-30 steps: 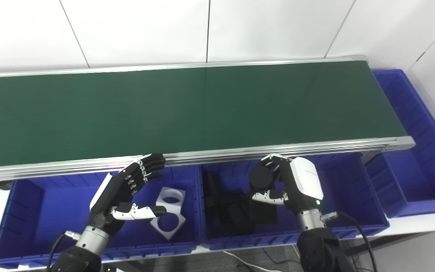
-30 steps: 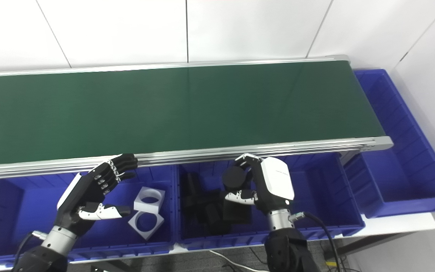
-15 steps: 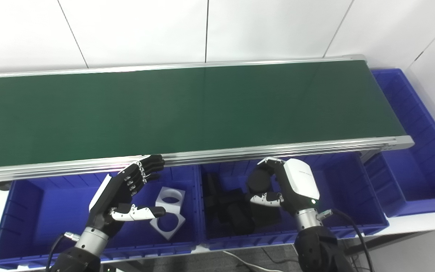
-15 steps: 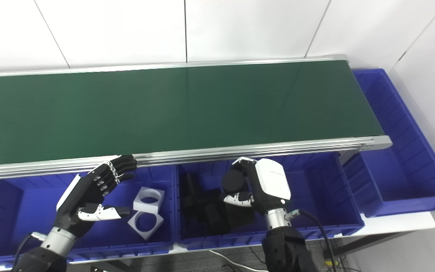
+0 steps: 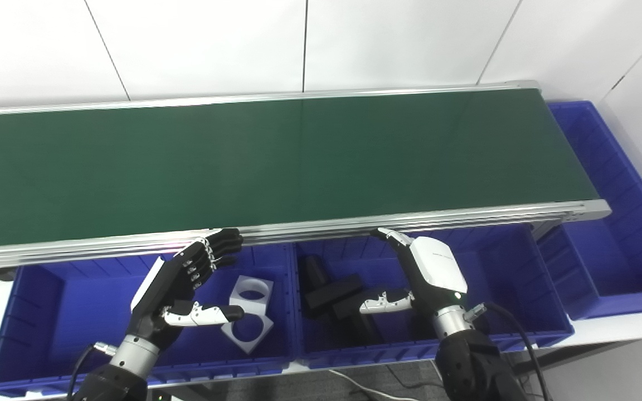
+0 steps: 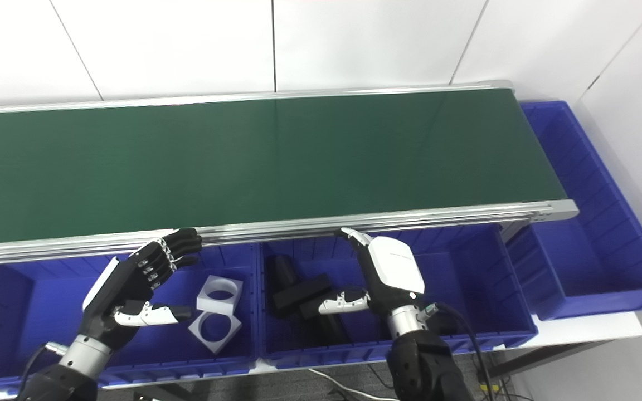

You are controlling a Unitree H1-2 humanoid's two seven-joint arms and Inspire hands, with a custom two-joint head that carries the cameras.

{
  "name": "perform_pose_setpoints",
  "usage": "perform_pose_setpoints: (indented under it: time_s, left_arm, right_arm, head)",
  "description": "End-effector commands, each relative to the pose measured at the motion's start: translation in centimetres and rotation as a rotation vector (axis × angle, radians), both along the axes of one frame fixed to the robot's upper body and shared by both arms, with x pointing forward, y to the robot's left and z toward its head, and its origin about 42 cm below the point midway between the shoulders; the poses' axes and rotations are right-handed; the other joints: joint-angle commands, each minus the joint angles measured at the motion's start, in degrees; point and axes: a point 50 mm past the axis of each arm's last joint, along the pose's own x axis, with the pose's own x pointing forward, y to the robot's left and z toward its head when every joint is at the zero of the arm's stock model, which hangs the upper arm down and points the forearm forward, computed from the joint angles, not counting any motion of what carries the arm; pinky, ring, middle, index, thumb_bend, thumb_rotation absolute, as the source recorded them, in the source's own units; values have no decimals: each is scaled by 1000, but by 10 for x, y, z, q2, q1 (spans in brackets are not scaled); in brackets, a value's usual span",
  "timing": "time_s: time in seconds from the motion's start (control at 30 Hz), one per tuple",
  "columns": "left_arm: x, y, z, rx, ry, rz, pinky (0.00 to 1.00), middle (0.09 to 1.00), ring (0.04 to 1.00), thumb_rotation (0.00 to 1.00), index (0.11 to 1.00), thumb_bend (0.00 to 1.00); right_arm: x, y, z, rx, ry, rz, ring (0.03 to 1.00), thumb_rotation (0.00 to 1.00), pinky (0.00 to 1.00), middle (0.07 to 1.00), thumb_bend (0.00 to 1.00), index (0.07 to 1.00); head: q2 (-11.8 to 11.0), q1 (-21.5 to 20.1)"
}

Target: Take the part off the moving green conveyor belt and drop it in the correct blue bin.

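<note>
Just black parts (image 5: 332, 292) beside right hand (image 5: 424, 273)

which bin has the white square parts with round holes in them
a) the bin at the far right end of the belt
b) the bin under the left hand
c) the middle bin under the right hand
b) The white square parts lie in the blue bin beneath the open left hand; the middle bin under the right hand holds only black parts.

right robot hand (image 5: 418, 273) opened, black part released
</note>
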Motion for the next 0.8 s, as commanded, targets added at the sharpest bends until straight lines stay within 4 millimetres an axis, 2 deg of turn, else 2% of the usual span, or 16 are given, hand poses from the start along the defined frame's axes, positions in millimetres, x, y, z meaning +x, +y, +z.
perform_pose_setpoints:
  time_s: [0.0, 0.2, 0.33, 0.6, 0.77]
  left_arm:
    - [5, 1, 9, -7, -56, 2, 799, 807, 822, 186, 789, 1000]
    - [4, 1, 6, 4, -55, 1, 798, 800, 823, 194, 787, 1000]
    - [3, -2, 3, 7, -57, 0, 795, 798, 816, 196, 787, 1000]
    - [0, -7, -5, -16, -45, -4, 823, 811, 820, 183, 791, 1000]
    - [-2, -11, -11, -27, -31, 0, 827, 815, 820, 174, 791, 1000]
  right_arm:
    - [4, 0, 13, 5, -47, -8, 807, 378, 729, 828, 1000, 844]
    - [2, 4, 17, 35, -50, 4, 809, 411, 731, 827, 991, 852]
    - [-6, 16, 26, 158, -56, 20, 786, 541, 721, 810, 939, 843]
    - [-17, 35, 35, 432, -85, 56, 751, 536, 678, 773, 912, 811]
    - [-21, 45, 39, 632, -86, 79, 764, 492, 719, 781, 880, 806]
  head:
    - [-2, 2]
    - [-10, 9]
    - [-23, 23]
    - [-50, 47]
    - [-75, 65]
